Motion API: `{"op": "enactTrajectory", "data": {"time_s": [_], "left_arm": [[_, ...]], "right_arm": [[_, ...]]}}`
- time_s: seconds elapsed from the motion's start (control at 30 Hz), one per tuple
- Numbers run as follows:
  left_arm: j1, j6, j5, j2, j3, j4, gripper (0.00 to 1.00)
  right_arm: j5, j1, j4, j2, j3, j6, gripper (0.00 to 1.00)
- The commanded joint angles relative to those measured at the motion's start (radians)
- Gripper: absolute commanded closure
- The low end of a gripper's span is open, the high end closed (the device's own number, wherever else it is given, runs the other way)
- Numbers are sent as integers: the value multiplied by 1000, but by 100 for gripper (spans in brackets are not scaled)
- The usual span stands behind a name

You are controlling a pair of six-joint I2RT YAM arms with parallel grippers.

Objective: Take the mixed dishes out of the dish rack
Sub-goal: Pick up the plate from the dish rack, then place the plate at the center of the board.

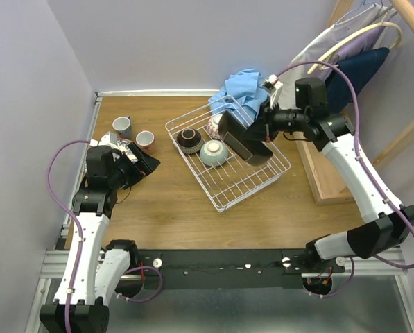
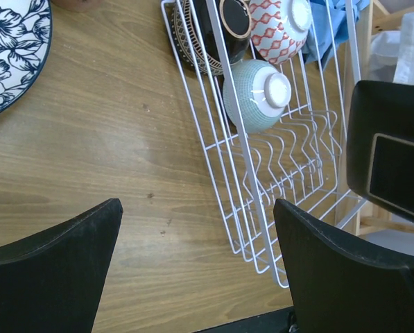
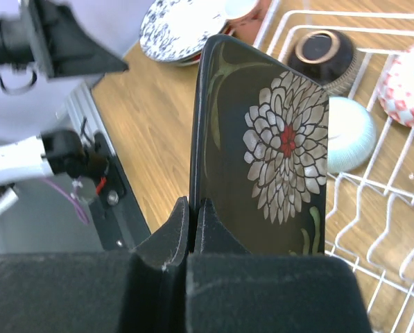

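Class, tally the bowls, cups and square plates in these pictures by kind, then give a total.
Bowls: 3 (brown bowl, pale green bowl, pink bowl, all in the dish rack)
Cups: 2 (grey cup, orange-red cup, both on the table)
Square plates: 1 (black plate, clamped in the right gripper)
Total: 6

We find the rack [image 1: 227,163] at mid-table, set askew. Three bowls sit in its far-left end: the left bowl [image 1: 189,139] by the corner, the far bowl [image 1: 216,125] behind and to its right, and the near bowl [image 1: 213,153] closest to us. The square plate [image 1: 245,139] stands on edge over the rack, just right of the bowls, pinched in the right gripper [image 3: 193,208]. A cloth [image 1: 241,90] lies behind the rack. Two cups [image 1: 122,126] stand at far left, well apart from the rack, with plates [image 3: 175,28] just beside them.
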Motion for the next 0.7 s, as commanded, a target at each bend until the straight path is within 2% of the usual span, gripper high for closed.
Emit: {"op": "enactTrajectory", "data": {"time_s": [0.0, 0.2, 0.23, 0.47, 0.67], "left_arm": [[-6, -54, 51, 1, 35, 20, 1], [-10, -88, 73, 12, 43, 15, 1], [-12, -97, 80, 13, 49, 12, 1], [-36, -124, 91, 62, 113, -5, 1], [-81, -153, 91, 102, 184, -5, 2]], "right_arm": [[106, 121, 30, -69, 2, -152, 99], [344, 352, 64, -110, -57, -321, 99], [388, 423, 74, -116, -71, -365, 99], [915, 741, 267, -143, -219, -548, 99], [1224, 943, 471, -140, -338, -747, 99]]}}
